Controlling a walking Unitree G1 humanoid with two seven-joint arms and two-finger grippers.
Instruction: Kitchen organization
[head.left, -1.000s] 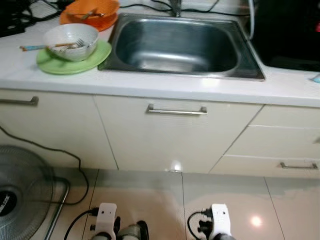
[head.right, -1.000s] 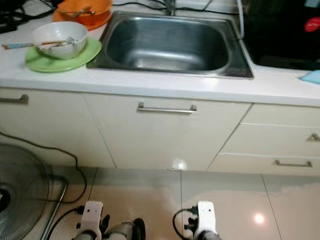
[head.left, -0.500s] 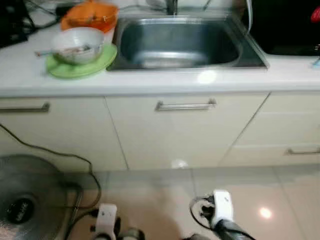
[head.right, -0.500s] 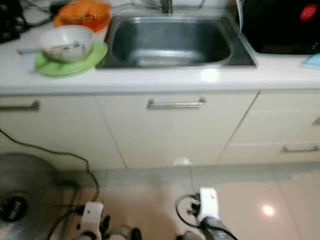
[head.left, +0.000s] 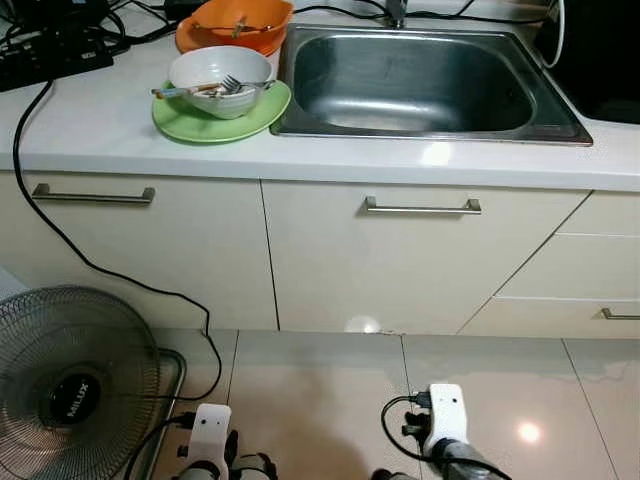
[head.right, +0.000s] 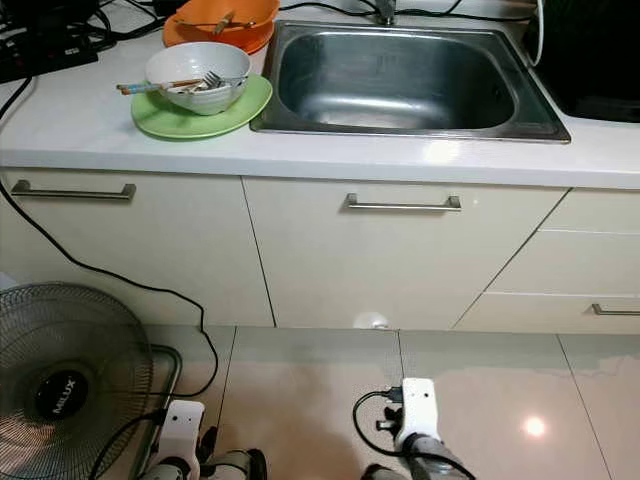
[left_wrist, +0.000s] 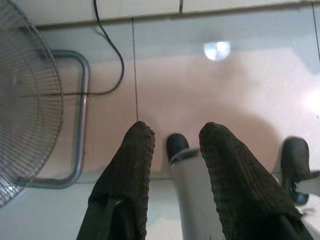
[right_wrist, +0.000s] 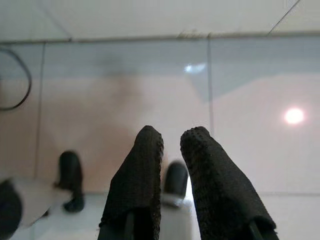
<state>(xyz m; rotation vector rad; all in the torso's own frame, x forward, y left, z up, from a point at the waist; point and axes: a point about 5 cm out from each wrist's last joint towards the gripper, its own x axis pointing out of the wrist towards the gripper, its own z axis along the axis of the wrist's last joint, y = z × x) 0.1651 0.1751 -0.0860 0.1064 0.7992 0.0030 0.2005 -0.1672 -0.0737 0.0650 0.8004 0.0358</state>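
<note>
A: Left eye view: the white bowl (head.left: 215, 80) with fork and chopsticks sits on the green plate (head.left: 180, 118), left of the sink (head.left: 430, 85), chopsticks sticking out over its left rim.

B: Grippers?

A: Left gripper (left_wrist: 175, 145) and right gripper (right_wrist: 172, 145) hang low over the floor, fingers slightly parted, empty; the left is probably nearer. Since a second ago the camera has swung left; the dishes stand as before.

A white tabletop (head.left: 90, 125) runs across the room, with a steel sink (head.left: 425, 75) set into it. Below are cream cabinet doors (head.left: 400, 260) with long metal handles (head.left: 422, 207), and drawers (head.left: 590, 265) on the right. The floor (head.left: 320, 400) is glossy beige tile that reflects a lamp. A standing fan (head.left: 70, 395) is on the left, and a black cable (head.left: 110, 270) hangs down the cabinet front.
</note>
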